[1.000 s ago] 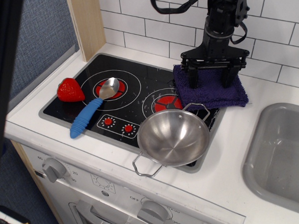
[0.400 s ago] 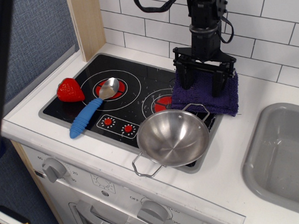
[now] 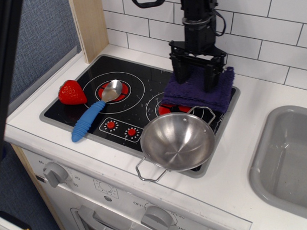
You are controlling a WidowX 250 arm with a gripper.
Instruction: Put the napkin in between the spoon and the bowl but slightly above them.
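The dark purple napkin [image 3: 197,96] lies on the right rear burner of the black cooktop [image 3: 142,75]. Its front edge is just behind the steel bowl's rear wire handle. My gripper [image 3: 193,79] comes down from above, and its two black fingers [image 3: 178,74] press into the napkin's top and hold it. The steel bowl [image 3: 178,141] sits at the cooktop's front right corner. The spoon [image 3: 95,110] lies on the left burner, silver head at the back, blue ribbed handle toward the front edge.
A red strawberry [image 3: 72,92] lies left of the spoon. A grey sink basin [image 3: 291,155] is at the right. A wooden panel [image 3: 90,26] stands at the back left, and a white tiled wall [image 3: 140,29] runs behind the cooktop.
My gripper has moved left with the napkin, from the right rear corner of the cooktop to over the right rear burner. The spoon, the bowl and the strawberry have not moved.
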